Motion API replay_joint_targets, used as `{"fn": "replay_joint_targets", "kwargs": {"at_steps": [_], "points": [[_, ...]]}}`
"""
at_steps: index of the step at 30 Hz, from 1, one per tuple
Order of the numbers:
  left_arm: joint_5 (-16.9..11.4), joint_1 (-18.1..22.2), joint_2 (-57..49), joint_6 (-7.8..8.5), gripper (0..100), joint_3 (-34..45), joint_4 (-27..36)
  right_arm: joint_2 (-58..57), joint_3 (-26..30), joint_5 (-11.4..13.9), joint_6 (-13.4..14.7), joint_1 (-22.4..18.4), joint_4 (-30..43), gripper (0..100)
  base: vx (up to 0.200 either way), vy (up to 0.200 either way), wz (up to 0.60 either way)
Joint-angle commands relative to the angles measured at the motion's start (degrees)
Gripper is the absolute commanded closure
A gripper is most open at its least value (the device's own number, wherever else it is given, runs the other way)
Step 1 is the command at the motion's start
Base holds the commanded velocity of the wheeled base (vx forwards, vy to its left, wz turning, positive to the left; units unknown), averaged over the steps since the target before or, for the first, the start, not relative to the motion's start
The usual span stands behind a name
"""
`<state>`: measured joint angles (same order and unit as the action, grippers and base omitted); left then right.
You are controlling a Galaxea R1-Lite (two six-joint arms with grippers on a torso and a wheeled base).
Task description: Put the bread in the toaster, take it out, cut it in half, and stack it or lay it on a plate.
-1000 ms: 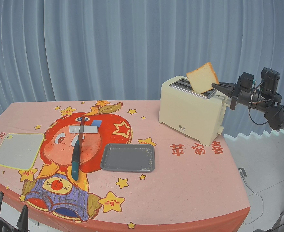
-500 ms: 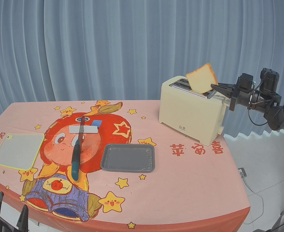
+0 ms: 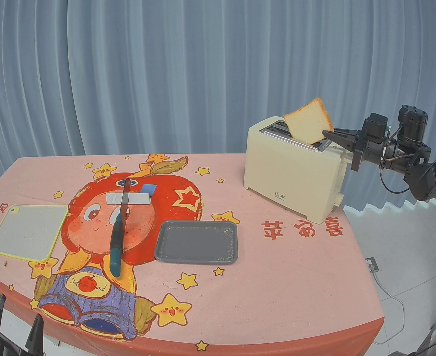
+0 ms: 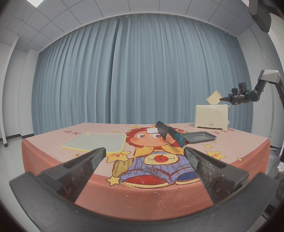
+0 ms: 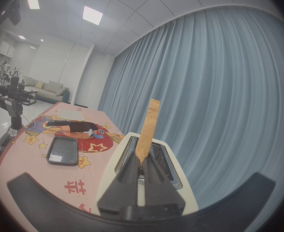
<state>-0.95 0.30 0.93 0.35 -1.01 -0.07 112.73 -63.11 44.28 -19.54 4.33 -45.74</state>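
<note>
1. My left gripper (image 4: pixel 144 156) sits low, just off the near left edge of the table (image 3: pixel 287 283). Its jaws are spread wide with nothing between them.
2. The cutting board (image 3: pixel 28 231) lies flat near the table's left edge.
3. To its right lies the knife (image 3: pixel 117 238), teal handle toward me, its blade resting across a small white block (image 3: pixel 136 198).
4. The grey plate (image 3: pixel 196 242) sits just right of the knife's handle, not touching it.
5. The toaster (image 3: pixel 292 174) stands at the far right of the table, well apart from the plate.
6. The bread (image 3: pixel 308 120) hangs tilted over the toaster's top, its lower edge level with the slot opening. I cannot tell whether it dips inside.
7. My right gripper (image 3: pixel 328 135) comes in level from the right, jaws clamped on the bread's lower corner.
</note>
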Motion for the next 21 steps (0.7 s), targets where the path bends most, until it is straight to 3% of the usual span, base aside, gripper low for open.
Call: {"fn": "replay_joint_targets", "kwargs": {"at_steps": [1,5,6,21], "points": [[0.0,0.0,-0.8,0.0,0,1.0,0.0,0.1,-0.1,0.0,-0.1,0.1,-0.1,100,0.0,0.0,0.0],[0.0,0.0,-0.8,0.0,0,1.0,0.0,0.1,0.1,0.0,-0.1,0.1,-0.1,100,0.0,0.0,0.0],[0.0,0.0,-0.8,0.0,0,1.0,0.0,0.1,0.1,0.0,-0.1,0.3,-0.1,0,0.0,0.0,0.0],[0.0,0.0,-0.8,0.0,0,1.0,0.0,-0.8,0.2,-0.2,0.0,0.5,-0.1,0,0.0,0.0,0.0]]}}
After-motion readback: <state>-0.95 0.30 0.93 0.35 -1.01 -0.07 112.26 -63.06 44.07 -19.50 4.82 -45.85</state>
